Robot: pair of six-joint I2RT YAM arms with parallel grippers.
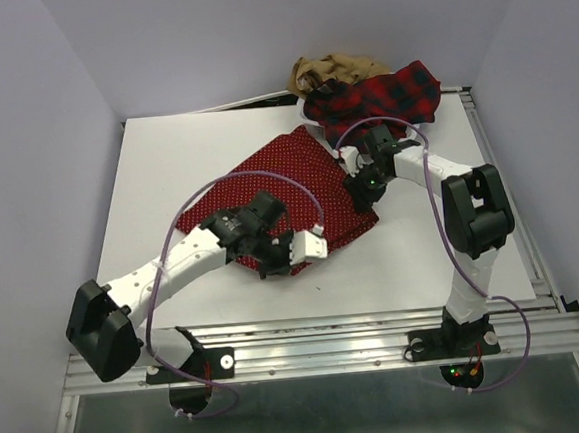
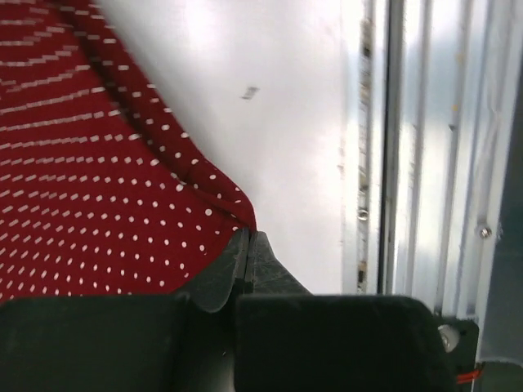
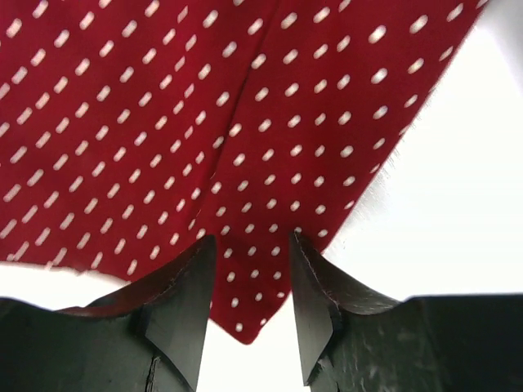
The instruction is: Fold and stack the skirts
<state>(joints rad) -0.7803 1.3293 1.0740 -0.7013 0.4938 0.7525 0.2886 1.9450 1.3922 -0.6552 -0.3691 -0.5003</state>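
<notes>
The red skirt with tiny white dots lies spread on the white table. My left gripper is at its near edge; in the left wrist view the jaws are shut on the tip of the hem of this skirt. My right gripper is at the skirt's right corner. In the right wrist view its fingers stand apart with the corner of the dotted cloth between them, gripper partly open. The red-and-black plaid skirt and the tan skirt lie heaped at the table's far edge.
An aluminium rail runs along the near edge by the arm bases, and another rail runs down the right side. In the left wrist view the near rail is close to the gripper. Pale walls enclose the table.
</notes>
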